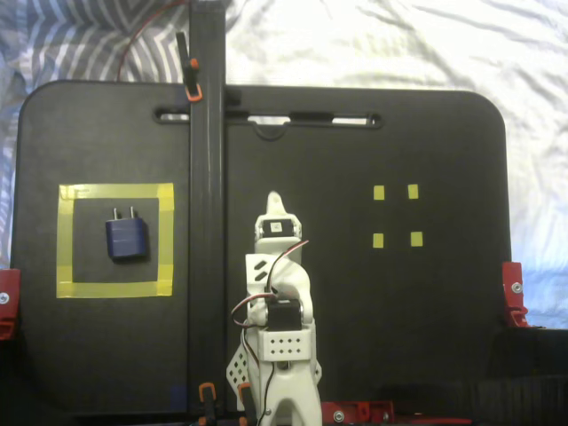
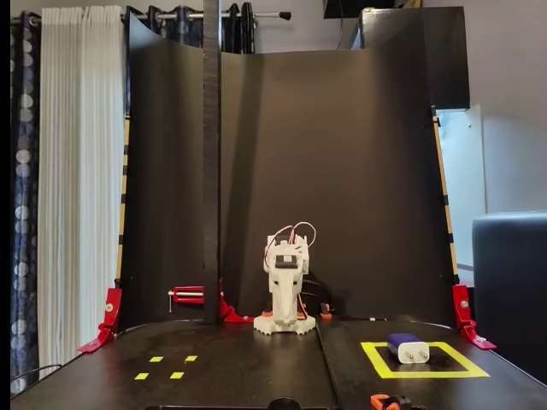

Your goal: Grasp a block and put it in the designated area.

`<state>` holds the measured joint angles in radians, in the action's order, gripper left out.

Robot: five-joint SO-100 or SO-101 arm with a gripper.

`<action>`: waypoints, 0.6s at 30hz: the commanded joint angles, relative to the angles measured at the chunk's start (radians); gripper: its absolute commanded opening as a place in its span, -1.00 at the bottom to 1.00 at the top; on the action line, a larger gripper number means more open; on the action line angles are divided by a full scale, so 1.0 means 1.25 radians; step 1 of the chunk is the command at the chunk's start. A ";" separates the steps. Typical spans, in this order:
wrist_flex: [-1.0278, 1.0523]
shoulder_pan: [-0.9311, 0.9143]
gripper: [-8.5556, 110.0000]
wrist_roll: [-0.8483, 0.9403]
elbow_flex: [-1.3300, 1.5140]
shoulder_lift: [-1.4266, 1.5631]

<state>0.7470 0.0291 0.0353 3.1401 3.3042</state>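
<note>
While the arm (image 1: 277,293) sits folded at mid-bench, its claw (image 1: 274,197) looks clenched and empty. Block (image 1: 127,238) lies inside the yellow square (image 1: 62,240), prongs pointing away from the arm's base, well apart from the claw.

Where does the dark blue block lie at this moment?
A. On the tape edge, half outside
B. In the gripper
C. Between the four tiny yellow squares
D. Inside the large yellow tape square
D: in both fixed views the block rests wholly on the black inside of the yellow tape square, clear of the tape and far from the gripper.
</note>
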 commanded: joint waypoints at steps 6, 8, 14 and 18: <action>0.007 -0.006 -0.86 -0.006 0.004 0.006; 0.007 -0.002 -0.86 -0.005 0.004 0.006; 0.009 0.002 -0.86 -0.002 0.004 0.006; 0.009 0.002 -0.86 -0.004 0.004 0.006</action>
<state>0.7578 0.0291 0.0353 3.1401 3.3042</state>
